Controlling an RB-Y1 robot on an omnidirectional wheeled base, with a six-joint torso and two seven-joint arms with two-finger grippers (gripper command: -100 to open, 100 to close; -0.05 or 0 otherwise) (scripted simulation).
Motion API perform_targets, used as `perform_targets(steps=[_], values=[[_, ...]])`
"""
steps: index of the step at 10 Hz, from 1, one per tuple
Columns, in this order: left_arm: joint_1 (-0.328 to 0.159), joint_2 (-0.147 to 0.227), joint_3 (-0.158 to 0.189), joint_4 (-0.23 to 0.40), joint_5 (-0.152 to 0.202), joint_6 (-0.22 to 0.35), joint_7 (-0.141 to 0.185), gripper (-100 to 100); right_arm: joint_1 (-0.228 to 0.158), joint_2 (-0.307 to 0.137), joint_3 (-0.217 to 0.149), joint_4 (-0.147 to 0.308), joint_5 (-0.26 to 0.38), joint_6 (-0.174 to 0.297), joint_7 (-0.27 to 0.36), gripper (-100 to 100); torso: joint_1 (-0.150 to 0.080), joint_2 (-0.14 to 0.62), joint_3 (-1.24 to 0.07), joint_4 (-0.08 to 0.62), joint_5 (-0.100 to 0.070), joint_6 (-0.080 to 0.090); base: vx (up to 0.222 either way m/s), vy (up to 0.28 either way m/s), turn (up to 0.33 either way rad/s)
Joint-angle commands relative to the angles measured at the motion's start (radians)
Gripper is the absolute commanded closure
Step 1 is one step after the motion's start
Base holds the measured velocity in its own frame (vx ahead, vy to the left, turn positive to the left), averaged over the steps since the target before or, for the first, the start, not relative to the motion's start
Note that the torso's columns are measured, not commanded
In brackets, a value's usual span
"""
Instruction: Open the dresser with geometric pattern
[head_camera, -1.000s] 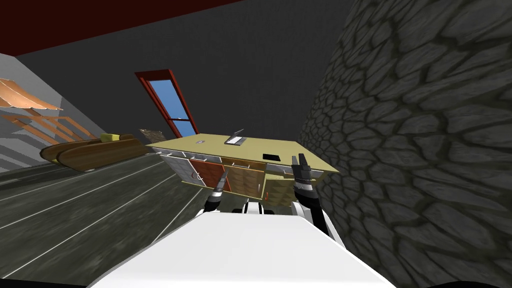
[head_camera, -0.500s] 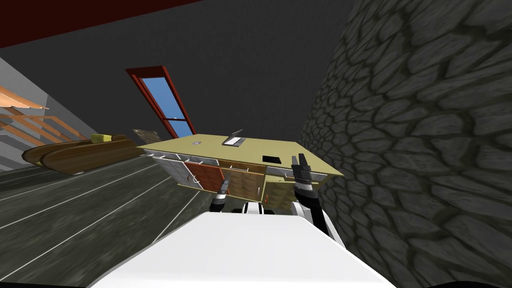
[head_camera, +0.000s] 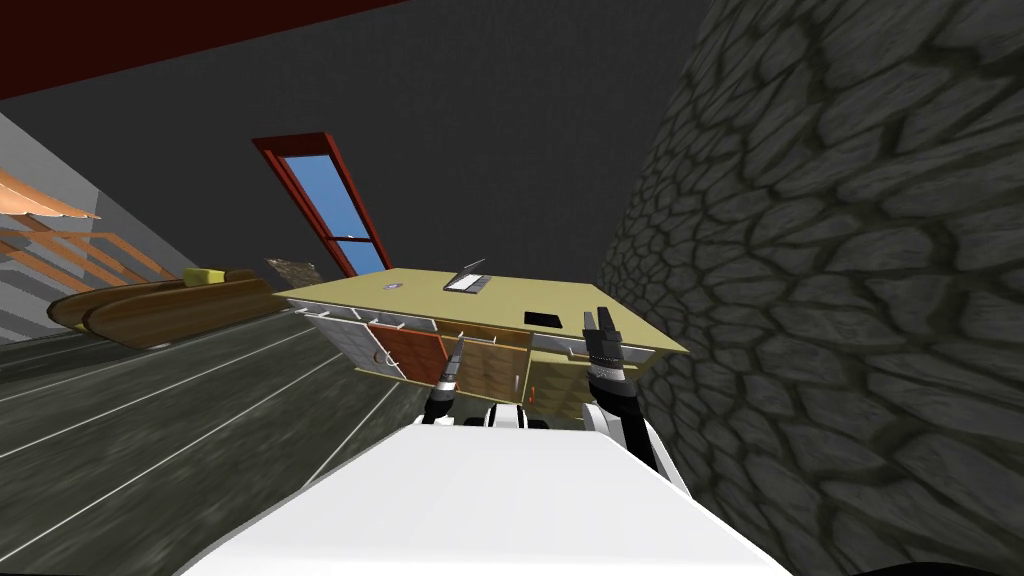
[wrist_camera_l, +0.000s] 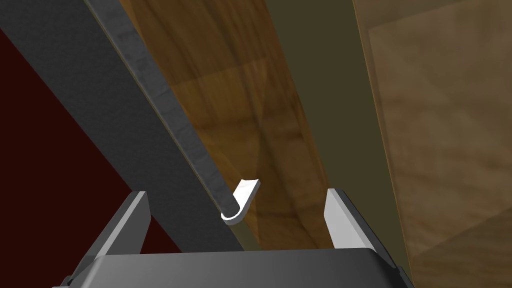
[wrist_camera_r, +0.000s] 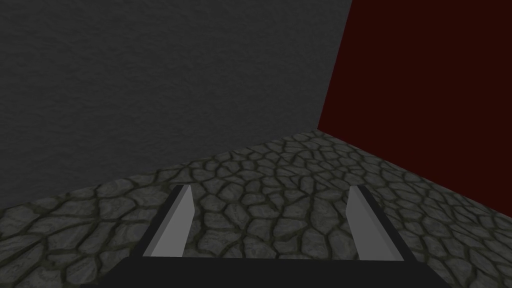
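The dresser (head_camera: 520, 296) stands ahead with a tan top and a front of grey, red-brown and brown patterned panels (head_camera: 490, 368) with thin white handles. My left gripper (head_camera: 455, 360) points up just before those panels. In the left wrist view the left gripper (wrist_camera_l: 240, 220) is open, and a thin grey bar (wrist_camera_l: 165, 100) ending in a white curved tip (wrist_camera_l: 242, 200) lies between its fingers, against a brown wood panel (wrist_camera_l: 240, 90). My right gripper (head_camera: 600, 322) is raised at the dresser's right end; its fingers (wrist_camera_r: 172, 225) stand open on nothing.
A dark stone wall (head_camera: 820, 300) runs close along the right of the dresser. On the dresser top lie a flat grey object (head_camera: 467, 281) and a black square (head_camera: 545, 317). A red-framed window (head_camera: 330, 200) and a brown sofa (head_camera: 170, 310) are at the far left, across dark floor (head_camera: 180, 430).
My head camera shifted slightly a second ago. Since then my left gripper has risen a little in front of the dresser's panels. The right arm has stayed put.
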Motion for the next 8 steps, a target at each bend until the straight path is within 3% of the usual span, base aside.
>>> perform_targets(steps=[1, 2, 3, 6, 7, 8], values=[[-0.034, 0.004, 0.005, -0.017, 0.002, 0.052, 0.005, -100, 0.000, 0.000, 0.000, 0.000, 0.000, 0.000, 0.000, 0, 0.000, 0.000, 0.000, 0.000, 0.000, 0.000, -0.015, -0.010, 0.010], [-0.022, 0.000, 0.002, -0.023, 0.000, 0.044, 0.003, -100, 0.000, 0.000, 0.000, 0.000, 0.000, 0.000, 0.000, 0, 0.000, -0.001, 0.000, 0.000, 0.000, 0.000, -0.006, -0.004, 0.001], [-0.008, 0.000, 0.001, -0.001, 0.000, 0.012, 0.001, 100, 0.000, 0.000, 0.000, 0.000, 0.000, 0.000, 0.000, 0, 0.000, -0.001, -0.001, 0.000, 0.000, 0.000, 0.006, 0.005, -0.018], [0.031, -0.005, -0.005, 0.023, -0.002, -0.048, -0.006, 100, 0.000, 0.000, 0.000, 0.000, 0.000, 0.000, 0.000, 0, 0.001, -0.001, -0.001, 0.000, 0.000, 0.000, 0.015, 0.014, -0.012], [0.023, -0.003, -0.003, 0.014, -0.001, -0.031, -0.003, 100, 0.000, 0.000, 0.000, 0.000, 0.000, 0.000, 0.000, 0, 0.000, -0.001, 0.000, 0.000, 0.000, 0.000, 0.005, 0.006, -0.001], [0.014, 0.039, -0.003, 0.011, -0.002, -0.016, 0.000, -100, 0.000, 0.000, 0.000, 0.000, 0.000, 0.000, 0.000, 0, 0.000, 0.000, 0.000, 0.000, 0.000, 0.000, -0.018, 0.005, -0.007]])
